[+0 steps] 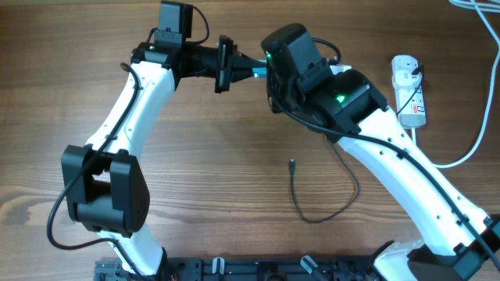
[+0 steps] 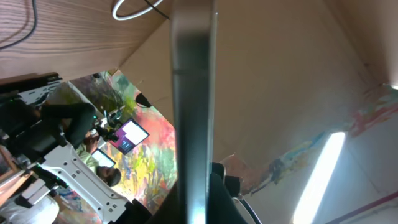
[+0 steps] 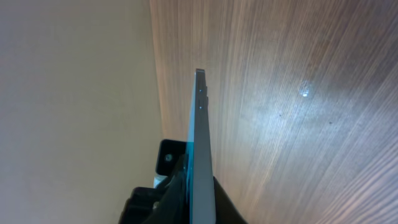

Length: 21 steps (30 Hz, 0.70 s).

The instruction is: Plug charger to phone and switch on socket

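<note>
The left gripper and right gripper each pinched the thin teal-screened smartphone — stiff, likely slick, safest clamped across its faces.

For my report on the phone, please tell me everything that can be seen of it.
The phone is a thin flat slab, seen edge-on in both wrist views: a grey, metal-looking edge, with teal light on its screen side. It is held in the air by both hands: the left hand and the right hand each appear to clamp one end. From overhead it is mostly hidden and only a teal sliver shows.
</note>
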Available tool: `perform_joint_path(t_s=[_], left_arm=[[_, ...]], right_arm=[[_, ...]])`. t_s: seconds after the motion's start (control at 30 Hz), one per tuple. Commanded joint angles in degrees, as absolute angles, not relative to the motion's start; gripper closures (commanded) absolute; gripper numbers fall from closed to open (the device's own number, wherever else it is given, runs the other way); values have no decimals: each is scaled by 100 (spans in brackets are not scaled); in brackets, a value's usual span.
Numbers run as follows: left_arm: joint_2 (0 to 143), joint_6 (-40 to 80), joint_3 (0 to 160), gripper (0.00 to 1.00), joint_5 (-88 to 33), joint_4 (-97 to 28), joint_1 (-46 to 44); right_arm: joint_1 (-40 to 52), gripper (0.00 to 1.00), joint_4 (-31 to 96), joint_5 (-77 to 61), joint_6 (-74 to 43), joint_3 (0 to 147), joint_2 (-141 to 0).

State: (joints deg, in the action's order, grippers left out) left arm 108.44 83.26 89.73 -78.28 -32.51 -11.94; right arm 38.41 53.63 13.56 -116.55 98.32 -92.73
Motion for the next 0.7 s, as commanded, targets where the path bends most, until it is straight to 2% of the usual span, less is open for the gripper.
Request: perform_joint_path(t_s=[0.0, 0.03, 0.07, 0.2, 0.23, 0.33, 0.43, 0.5, 0.6, 0.67], left_arm=[[10650, 8300, 9002, 96, -7948, -3253, -1216], [10650, 8298, 9002, 96, -7948, -3253, -1214], [10650, 8298, 9002, 96, -7948, -3253, -1214], [10650, 8294, 9002, 96, -7944, -3251, -1214], [10650, 8274, 9002, 96, -7942, -3251, -1210], [10650, 8267, 9002, 96, -7937, -3247, -1210], [10650, 8132, 9002, 96, -7872, -3247, -1210], [10650, 7970, 9002, 96, -7856, -3251, -1210], [10650, 7972, 9002, 96, -7900, -3251, -1210], [10650, 7972, 9002, 96, -8147, -3251, -1210]], right_arm=[[3850, 78, 5356, 1350, -11356, 9974, -9139], [3850, 69, 5330, 1372, -11207, 9974, -9137], [3850, 51, 5319, 1391, -11065, 9974, -9137], [3848, 20, 5345, 1793, -10318, 9974, -9067], [3848, 1, 5365, 1922, -10071, 9974, -8986], [3811, 0, 5461, 2182, -9380, 9974, -8715], [3653, 0, 5802, 2209, -9233, 9974, -8433], [3310, 0, 6361, 2209, -8639, 9974, -8093], [2517, 0, 7627, 2362, -6855, 9974, -7797], [1999, 0, 8654, 2613, -6764, 9872, -7870]])
